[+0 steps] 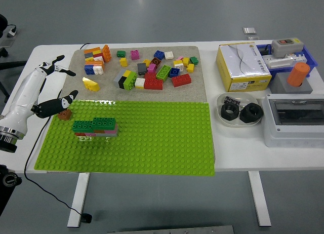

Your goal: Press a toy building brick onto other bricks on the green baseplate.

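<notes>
Black left hand (44, 92) fingers spread, w/ nothing held.

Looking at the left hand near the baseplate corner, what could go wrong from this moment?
1. The left hand holds nothing, with fingers spread; the small brown brick lies loose by its thumb at the corner of the green baseplate, so a sweep could knock it off the table's left side.
2. The brick stack stands close by, and the hand moving toward it might hit it sideways rather than press down.
</notes>
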